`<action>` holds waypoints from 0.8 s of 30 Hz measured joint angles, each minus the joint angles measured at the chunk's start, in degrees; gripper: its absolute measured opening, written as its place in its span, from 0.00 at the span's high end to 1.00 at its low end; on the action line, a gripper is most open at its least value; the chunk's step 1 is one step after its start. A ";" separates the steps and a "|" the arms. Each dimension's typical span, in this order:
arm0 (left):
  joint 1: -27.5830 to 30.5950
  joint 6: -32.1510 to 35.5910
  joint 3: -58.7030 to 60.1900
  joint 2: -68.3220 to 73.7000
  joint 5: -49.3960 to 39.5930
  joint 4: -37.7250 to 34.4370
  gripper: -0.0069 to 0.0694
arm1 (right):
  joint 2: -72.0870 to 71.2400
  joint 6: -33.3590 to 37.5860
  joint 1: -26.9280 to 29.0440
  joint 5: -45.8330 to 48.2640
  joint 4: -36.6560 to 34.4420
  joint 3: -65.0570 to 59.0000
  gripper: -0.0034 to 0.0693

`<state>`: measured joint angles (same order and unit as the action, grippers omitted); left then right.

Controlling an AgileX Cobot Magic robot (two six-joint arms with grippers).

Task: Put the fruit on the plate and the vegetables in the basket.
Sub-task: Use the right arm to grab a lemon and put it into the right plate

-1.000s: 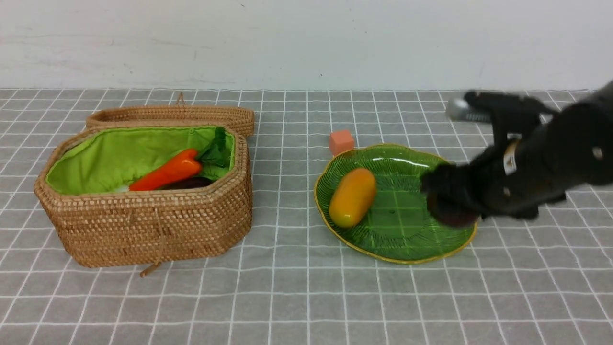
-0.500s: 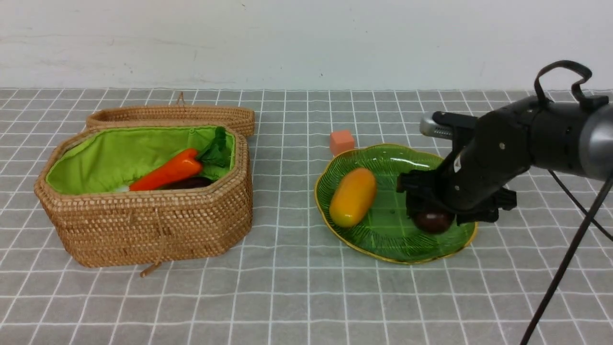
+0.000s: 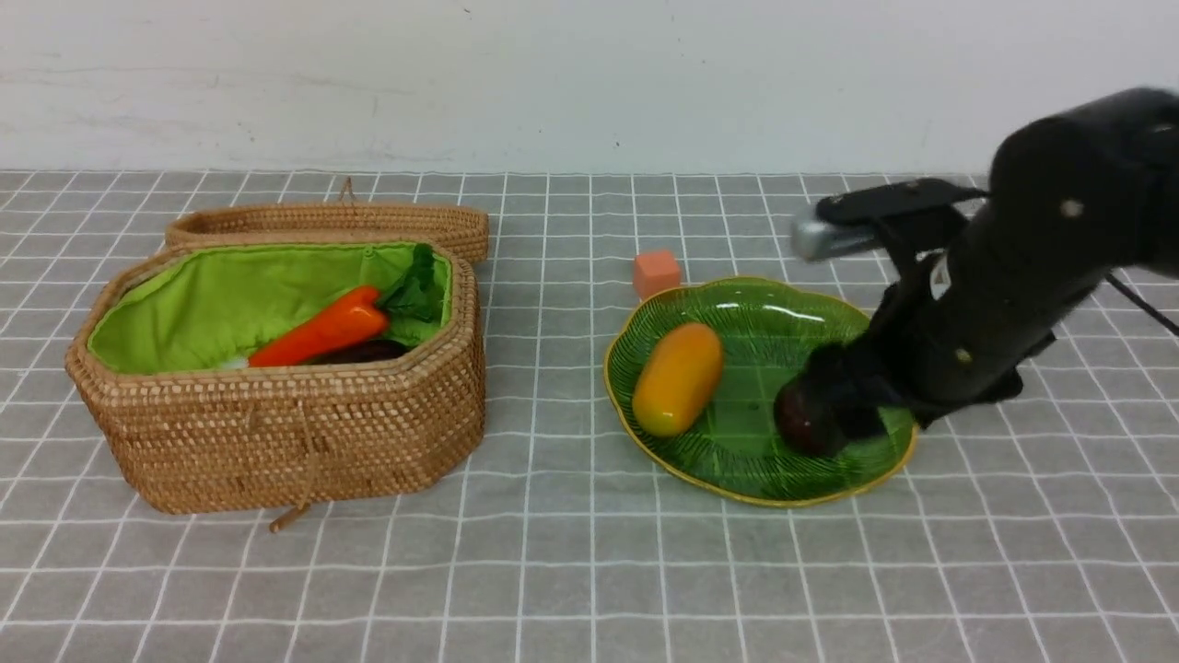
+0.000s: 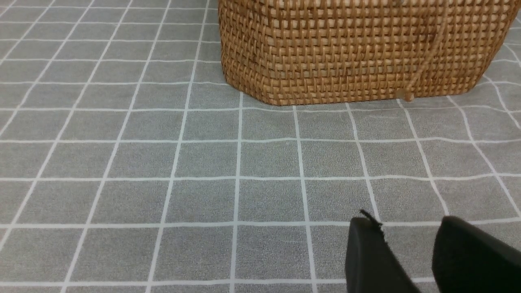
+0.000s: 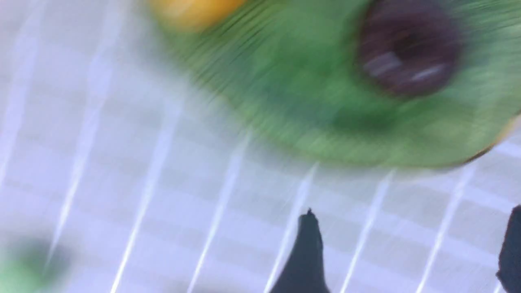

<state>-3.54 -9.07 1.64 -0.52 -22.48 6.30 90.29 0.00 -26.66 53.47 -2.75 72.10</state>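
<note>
The right gripper [image 5: 407,252] hung wide open and empty; the maroon ball [image 3: 803,419] lay released at the plate's [image 3: 737,304] four o'clock; next, the lemon, unseen here, needed finding.

tablecloth [image 3: 571,571] is grey with a white grid. basket [image 3: 276,433] is tan woven wicker, lining [image 3: 230,304] bright green, and its lid [image 3: 332,221] is the same tan weave. carrot [image 3: 322,336] is glossy orange with green leaves. plate [image 3: 737,313] is see-through green, ribbed like a leaf, yellow rim. mango [image 3: 679,378] goes orange to yellow, the ball [image 3: 801,424] is dark maroon-brown. little cube [image 3: 657,273] is salmon orange. right arm [image 3: 1013,295] is black, wall [image 3: 589,83] off-white.
</note>
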 joint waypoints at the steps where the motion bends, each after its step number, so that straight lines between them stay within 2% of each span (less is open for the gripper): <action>1: 0.00 0.00 0.00 0.00 0.00 0.00 0.60 | -2.48 4.31 -2.29 1.36 -1.92 -1.93 0.16; 4: 0.00 0.00 0.00 0.00 0.00 0.00 0.60 | -7.75 12.22 -8.96 2.27 -6.70 -8.99 0.16; 10: 0.00 0.00 0.00 0.00 0.00 0.00 0.60 | -10.16 14.50 -15.51 -1.62 -6.91 -19.97 0.16; 18: 0.00 0.00 0.00 0.00 0.00 0.00 0.60 | -7.77 14.67 -16.12 -15.44 -4.08 -29.63 0.16; 24: 0.00 0.00 0.00 0.00 0.00 0.00 0.60 | -6.36 14.67 -16.12 -16.80 -4.46 -29.61 0.21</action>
<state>-3.54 -9.07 1.64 -0.52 -22.48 6.30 83.93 14.67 -42.78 36.67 -7.21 42.49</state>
